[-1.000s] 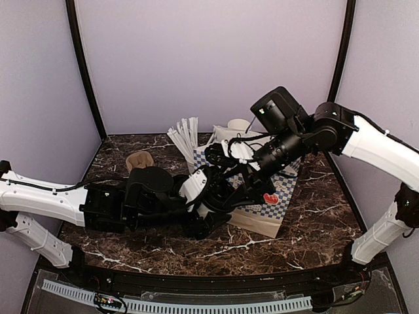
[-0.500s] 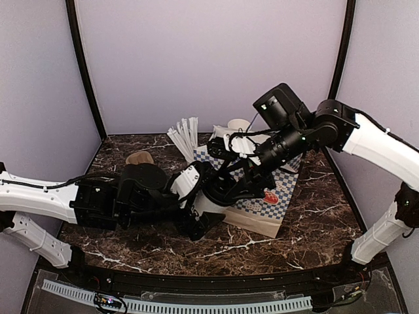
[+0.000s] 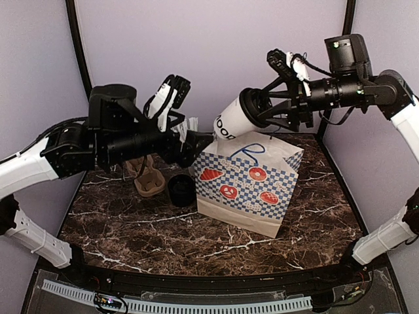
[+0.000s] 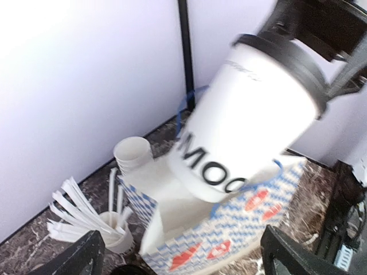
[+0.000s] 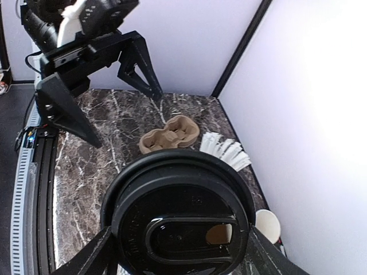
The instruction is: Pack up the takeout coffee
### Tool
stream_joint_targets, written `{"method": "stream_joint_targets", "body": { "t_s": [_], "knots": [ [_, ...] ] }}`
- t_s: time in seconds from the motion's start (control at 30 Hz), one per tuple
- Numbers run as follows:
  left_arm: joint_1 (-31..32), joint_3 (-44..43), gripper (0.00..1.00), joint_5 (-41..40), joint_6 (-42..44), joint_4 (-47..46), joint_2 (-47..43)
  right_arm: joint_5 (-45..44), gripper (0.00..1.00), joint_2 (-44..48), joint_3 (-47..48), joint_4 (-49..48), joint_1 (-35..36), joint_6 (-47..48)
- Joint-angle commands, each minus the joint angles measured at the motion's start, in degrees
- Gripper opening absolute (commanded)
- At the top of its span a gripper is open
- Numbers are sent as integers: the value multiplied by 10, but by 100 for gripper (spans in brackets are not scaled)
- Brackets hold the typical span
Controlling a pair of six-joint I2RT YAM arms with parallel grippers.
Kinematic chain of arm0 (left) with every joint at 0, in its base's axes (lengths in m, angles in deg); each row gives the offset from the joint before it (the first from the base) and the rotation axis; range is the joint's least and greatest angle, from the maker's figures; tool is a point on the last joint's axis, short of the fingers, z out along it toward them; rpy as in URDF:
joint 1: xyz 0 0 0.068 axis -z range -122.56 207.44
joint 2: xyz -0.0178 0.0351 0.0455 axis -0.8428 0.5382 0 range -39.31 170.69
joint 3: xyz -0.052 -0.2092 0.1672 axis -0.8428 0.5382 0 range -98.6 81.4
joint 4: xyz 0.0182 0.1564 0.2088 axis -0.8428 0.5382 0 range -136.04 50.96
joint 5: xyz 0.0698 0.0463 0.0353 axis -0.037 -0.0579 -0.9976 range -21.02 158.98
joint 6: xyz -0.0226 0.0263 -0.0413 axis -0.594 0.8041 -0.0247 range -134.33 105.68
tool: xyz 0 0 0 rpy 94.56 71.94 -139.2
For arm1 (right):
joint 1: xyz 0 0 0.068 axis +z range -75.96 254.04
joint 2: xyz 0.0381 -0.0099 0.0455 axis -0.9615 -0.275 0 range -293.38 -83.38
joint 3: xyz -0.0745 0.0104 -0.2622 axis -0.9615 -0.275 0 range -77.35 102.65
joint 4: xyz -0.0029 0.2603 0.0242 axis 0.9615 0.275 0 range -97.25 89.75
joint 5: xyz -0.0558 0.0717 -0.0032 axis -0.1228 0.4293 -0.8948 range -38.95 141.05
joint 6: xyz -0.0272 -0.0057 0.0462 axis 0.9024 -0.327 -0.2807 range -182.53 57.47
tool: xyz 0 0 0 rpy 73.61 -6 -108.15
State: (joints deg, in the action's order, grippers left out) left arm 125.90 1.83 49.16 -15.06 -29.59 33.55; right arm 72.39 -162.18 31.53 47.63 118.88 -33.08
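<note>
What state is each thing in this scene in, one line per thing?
paper bag: standing upright on the table.
paper cup: lidded, tipped sideways, held above the paper bag.
black lid: fitted on the paper cup.
pulp carrier: on the table, wells empty.
left gripper: jaws open, empty.
right gripper: jaws shut on the paper cup's lid end.

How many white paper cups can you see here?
3: the lidded cup in the right pincer above the bag, the straw cup beside the bag, and a bare cup behind it. More may be hidden.
</note>
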Motion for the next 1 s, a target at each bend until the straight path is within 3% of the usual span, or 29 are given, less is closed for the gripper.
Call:
{"method": "stream_joint_targets", "body": {
  "t_s": [0.0,0.23,0.4,0.7,0.97],
  "knots": [
    [-61,-123,98,43,23,36,98,-22,58,29,24,-22,-55,-19],
    [-155,-372,96,160,11,164,302,-104,58,94,-35,-54,-129,-15],
    [-178,-540,94,176,0,246,414,-166,59,133,-97,-80,-177,-14],
    [-184,-569,97,228,119,221,487,-198,59,153,-147,-110,-215,-26],
    [-184,-594,90,265,216,244,529,-192,60,149,-159,-115,-227,-29]
  ]
}}
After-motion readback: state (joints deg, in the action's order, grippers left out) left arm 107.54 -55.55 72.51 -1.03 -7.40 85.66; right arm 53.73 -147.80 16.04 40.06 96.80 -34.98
